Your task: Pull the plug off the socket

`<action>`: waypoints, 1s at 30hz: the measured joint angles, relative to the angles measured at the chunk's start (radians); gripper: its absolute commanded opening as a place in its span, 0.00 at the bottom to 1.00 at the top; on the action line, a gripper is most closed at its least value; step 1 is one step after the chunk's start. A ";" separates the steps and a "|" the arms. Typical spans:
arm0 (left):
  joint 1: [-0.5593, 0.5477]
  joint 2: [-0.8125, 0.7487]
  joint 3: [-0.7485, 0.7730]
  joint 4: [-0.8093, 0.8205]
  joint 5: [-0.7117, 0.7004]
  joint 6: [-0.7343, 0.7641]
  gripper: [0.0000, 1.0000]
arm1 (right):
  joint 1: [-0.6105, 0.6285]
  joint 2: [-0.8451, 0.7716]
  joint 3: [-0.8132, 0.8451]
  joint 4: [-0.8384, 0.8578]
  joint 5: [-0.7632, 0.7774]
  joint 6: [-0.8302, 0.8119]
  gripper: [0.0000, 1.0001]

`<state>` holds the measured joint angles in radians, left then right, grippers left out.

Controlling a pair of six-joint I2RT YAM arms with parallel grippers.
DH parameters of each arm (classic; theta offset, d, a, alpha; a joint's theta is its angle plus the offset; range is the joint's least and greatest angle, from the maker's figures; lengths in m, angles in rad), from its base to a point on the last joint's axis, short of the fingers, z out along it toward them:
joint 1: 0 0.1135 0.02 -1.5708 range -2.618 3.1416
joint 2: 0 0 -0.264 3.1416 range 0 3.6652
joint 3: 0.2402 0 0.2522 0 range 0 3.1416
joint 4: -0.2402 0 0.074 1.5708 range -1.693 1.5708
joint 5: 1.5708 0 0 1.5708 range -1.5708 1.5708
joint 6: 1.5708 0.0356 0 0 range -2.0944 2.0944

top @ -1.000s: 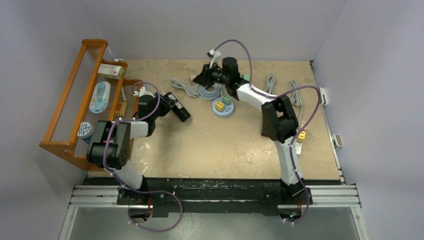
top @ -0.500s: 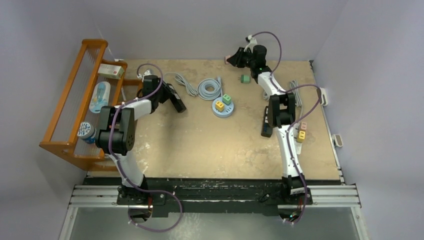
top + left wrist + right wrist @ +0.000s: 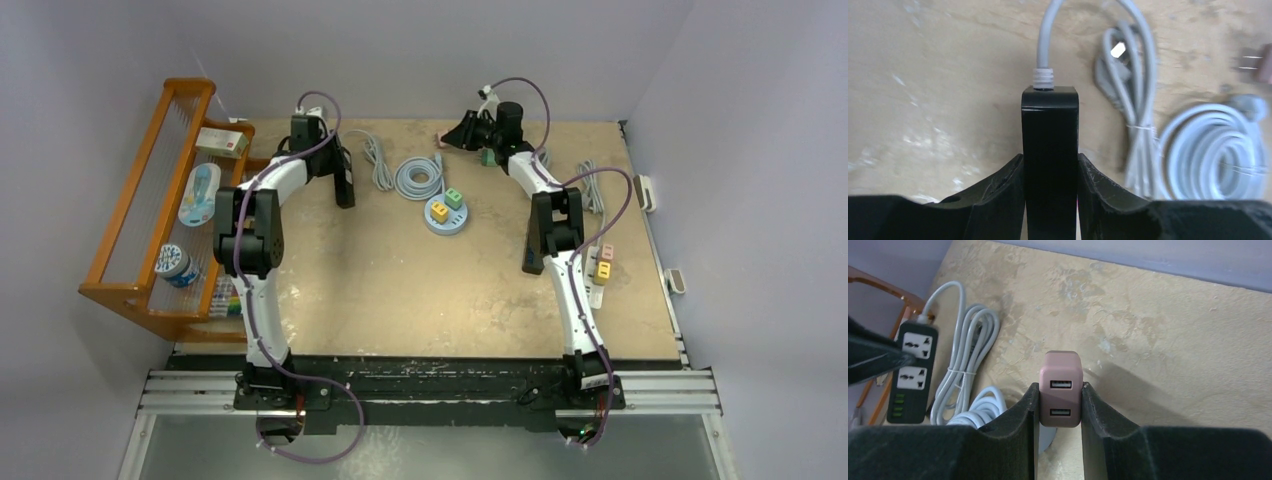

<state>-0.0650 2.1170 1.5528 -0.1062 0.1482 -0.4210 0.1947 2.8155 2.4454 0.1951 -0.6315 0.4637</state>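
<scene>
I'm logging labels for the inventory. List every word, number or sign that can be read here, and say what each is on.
No text can be read in any view.
Box on the rack: has print, too small to read.
Blue pack on the rack: print blurred.
Strip: no lettering shows.
Charger: no lettering shows.

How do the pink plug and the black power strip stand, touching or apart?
Apart. The right wrist view shows the pink plug held between the right fingers, with table and cable between it and the black power strip.
</scene>
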 measured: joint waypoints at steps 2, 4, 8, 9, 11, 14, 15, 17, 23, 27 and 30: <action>0.002 0.039 0.068 -0.053 -0.033 0.052 0.61 | 0.001 0.000 0.000 -0.006 -0.019 0.000 0.00; 0.003 0.067 0.110 -0.100 -0.097 0.095 0.68 | 0.002 0.000 0.000 -0.013 -0.031 0.000 0.09; 0.006 0.073 0.117 -0.147 -0.212 0.127 0.72 | 0.006 0.000 -0.017 -0.018 -0.051 0.000 0.40; 0.006 0.072 0.116 -0.144 -0.240 0.127 0.73 | 0.007 0.000 -0.018 -0.027 -0.053 0.001 0.45; 0.003 0.059 0.100 -0.128 -0.294 0.127 0.75 | 0.009 0.000 -0.019 -0.038 -0.053 0.001 0.52; 0.000 -0.009 0.027 -0.094 -0.348 0.126 0.76 | 0.012 -0.010 -0.028 -0.055 -0.035 -0.016 0.78; -0.002 -0.042 -0.002 -0.077 -0.359 0.126 0.77 | 0.012 -0.024 -0.047 -0.059 -0.021 -0.021 0.87; -0.014 -0.107 -0.050 -0.035 -0.370 0.128 0.78 | 0.014 -0.059 -0.086 -0.067 0.005 -0.033 0.99; -0.143 -0.303 -0.129 0.095 -0.383 0.219 0.81 | 0.014 -0.195 -0.122 -0.099 0.066 -0.078 0.99; -0.199 -0.391 -0.158 0.118 -0.278 0.291 0.82 | 0.016 -0.485 -0.446 -0.024 0.141 -0.096 0.99; -0.189 -0.445 -0.161 0.057 -0.152 0.361 0.83 | 0.023 -0.708 -0.711 0.052 0.204 -0.109 0.99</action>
<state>-0.2539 1.6718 1.3918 -0.0494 -0.0036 -0.0601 0.2180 2.1075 1.7344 0.2470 -0.4278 0.3542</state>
